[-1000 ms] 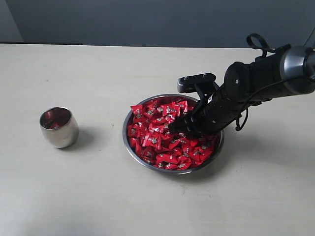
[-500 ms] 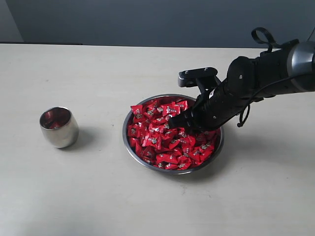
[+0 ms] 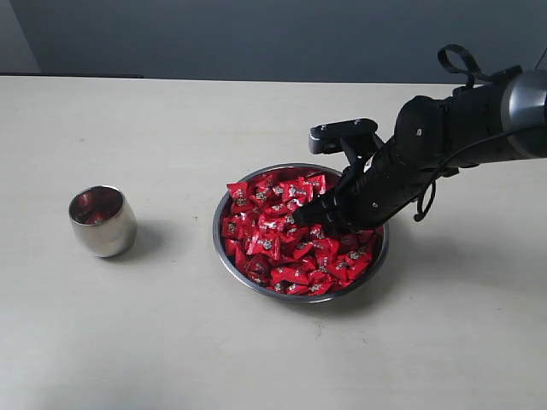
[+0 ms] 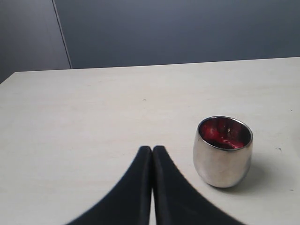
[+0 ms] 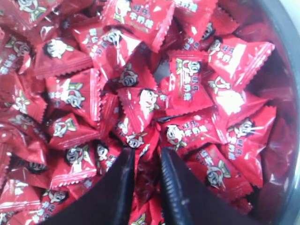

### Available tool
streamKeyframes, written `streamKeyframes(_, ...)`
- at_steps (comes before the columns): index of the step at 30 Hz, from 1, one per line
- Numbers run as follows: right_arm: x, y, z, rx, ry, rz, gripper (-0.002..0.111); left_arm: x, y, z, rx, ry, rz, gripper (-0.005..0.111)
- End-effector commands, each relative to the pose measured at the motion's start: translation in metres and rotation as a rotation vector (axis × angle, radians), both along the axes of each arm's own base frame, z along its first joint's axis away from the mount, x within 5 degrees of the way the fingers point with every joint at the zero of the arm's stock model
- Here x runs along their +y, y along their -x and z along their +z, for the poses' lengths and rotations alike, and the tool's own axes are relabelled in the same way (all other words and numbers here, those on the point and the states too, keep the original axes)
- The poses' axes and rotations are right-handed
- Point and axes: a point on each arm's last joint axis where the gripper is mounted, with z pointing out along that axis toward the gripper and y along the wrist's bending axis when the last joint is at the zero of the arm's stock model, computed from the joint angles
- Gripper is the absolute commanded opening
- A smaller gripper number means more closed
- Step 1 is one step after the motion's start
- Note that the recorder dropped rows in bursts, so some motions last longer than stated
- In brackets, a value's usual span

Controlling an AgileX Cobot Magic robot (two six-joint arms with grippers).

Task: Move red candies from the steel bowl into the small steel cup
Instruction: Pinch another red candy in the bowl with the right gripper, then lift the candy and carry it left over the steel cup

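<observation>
On the table, the small steel cup stands well to the left of the steel bowl. The red candies lie heaped in the bowl. The right gripper reaches in from the right, onto the heap.

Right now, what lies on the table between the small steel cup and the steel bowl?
Nothing: the exterior view shows only bare table between the small steel cup and the steel bowl.

Shiny red candies with pale-and-dark printed marks, silvery steel bowl and cup, beige table.
</observation>
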Motion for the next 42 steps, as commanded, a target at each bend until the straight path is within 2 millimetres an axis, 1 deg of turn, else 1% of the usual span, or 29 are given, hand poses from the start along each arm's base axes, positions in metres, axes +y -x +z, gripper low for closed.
streamKeyframes(1,0.000,-0.001,0.002,-0.006,0.005,0.011,0.020,0.000,0.000,-0.001,-0.003,0.004,0.001,0.000)
streamKeyframes(11,0.000,-0.001,0.002,-0.010,0.003,0.010,0.020,0.000,0.000,-0.001,-0.003,0.004,0.001,0.000)
streamKeyframes(12,0.000,-0.001,0.002,-0.012,0.003,0.010,0.018,0.000,0.000,-0.001,-0.003,0.004,0.001,0.000)
streamKeyframes(15,0.000,-0.001,0.002,-0.015,0.001,0.009,0.002,0.000,0.000,-0.001,-0.003,0.004,0.001,0.000)
streamKeyframes(16,0.000,-0.001,0.002,-0.015,0.001,0.009,-0.001,0.000,0.000,-0.001,-0.003,0.004,0.001,0.000)
streamKeyframes(29,0.000,-0.002,0.003,-0.023,-0.003,0.007,-0.001,0.000,0.000,-0.001,-0.003,0.004,0.001,0.000)
streamKeyframes(30,0.000,-0.002,0.005,-0.026,-0.005,0.007,-0.001,0.000,0.000,-0.001,-0.003,0.004,0.001,0.000)
streamKeyframes(36,0.002,-0.006,0.032,-0.110,-0.037,0.029,-0.001,0.000,0.000,-0.001,-0.003,0.004,0.001,0.000)
streamKeyframes(38,0.002,-0.006,0.035,-0.117,-0.043,0.027,-0.001,0.000,0.000,-0.001,-0.003,0.004,0.001,0.000)
streamKeyframes(42,0.003,-0.006,0.036,-0.118,-0.058,0.013,-0.001,0.000,0.000,-0.001,-0.003,0.004,0.001,0.000)
